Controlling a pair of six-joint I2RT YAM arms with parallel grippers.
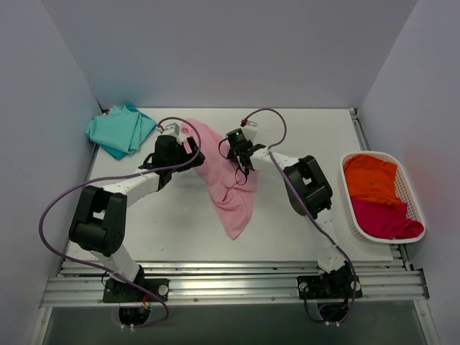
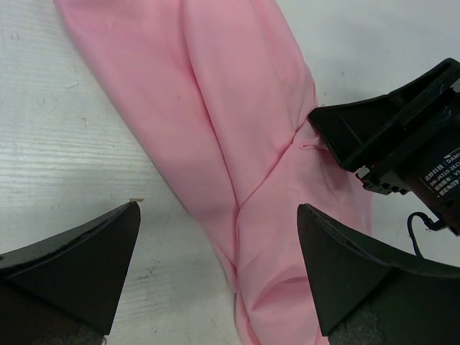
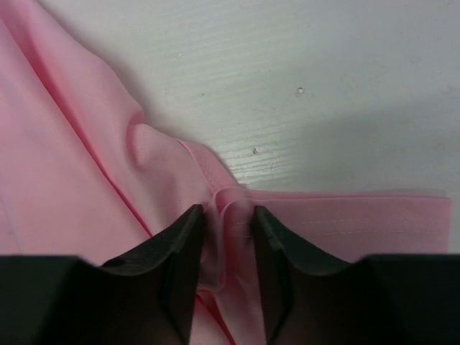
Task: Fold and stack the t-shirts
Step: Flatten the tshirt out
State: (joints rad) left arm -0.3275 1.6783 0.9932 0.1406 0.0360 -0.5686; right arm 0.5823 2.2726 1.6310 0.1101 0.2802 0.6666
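A light pink t-shirt (image 1: 228, 188) lies bunched in a long diagonal strip across the middle of the table. My right gripper (image 1: 244, 162) is shut on a pinched fold of its hemmed edge (image 3: 228, 215). My left gripper (image 1: 192, 153) is open just above the shirt's upper left part, with pink cloth (image 2: 244, 144) between and below its fingers. A teal t-shirt (image 1: 121, 129) lies folded at the back left. Orange (image 1: 370, 178) and magenta (image 1: 384, 218) shirts lie in a basket at the right.
A white slotted basket (image 1: 406, 183) stands at the table's right edge. The enclosure walls close in the back and both sides. The right gripper's black body (image 2: 402, 136) shows at the right of the left wrist view.
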